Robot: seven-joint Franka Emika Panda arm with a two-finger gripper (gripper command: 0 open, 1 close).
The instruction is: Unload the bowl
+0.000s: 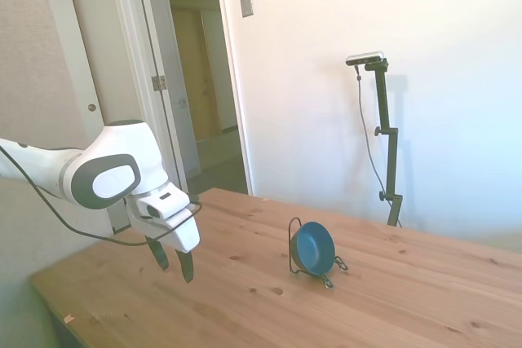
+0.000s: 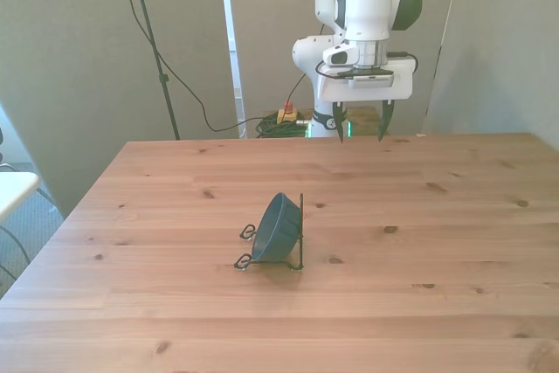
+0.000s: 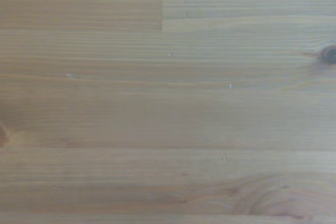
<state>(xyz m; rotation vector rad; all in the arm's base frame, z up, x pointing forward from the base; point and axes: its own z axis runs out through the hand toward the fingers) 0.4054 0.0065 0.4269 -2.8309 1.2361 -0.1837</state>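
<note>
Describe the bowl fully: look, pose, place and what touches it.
The bowl is small, round, plain and dark teal-blue, with a smooth, slightly glossy surface. It stands tilted on its edge, leaning in a thin black wire stand near the middle of the wooden table, its opening facing the side view's camera. Only the stand touches it. The gripper hangs apart from it, fingers open and empty.

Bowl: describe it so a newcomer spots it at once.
On the wooden table, near its middle, stands a thin black wire stand. The bowl leans on edge in it, small, round, dark teal: the only coloured thing on the wood.
</note>
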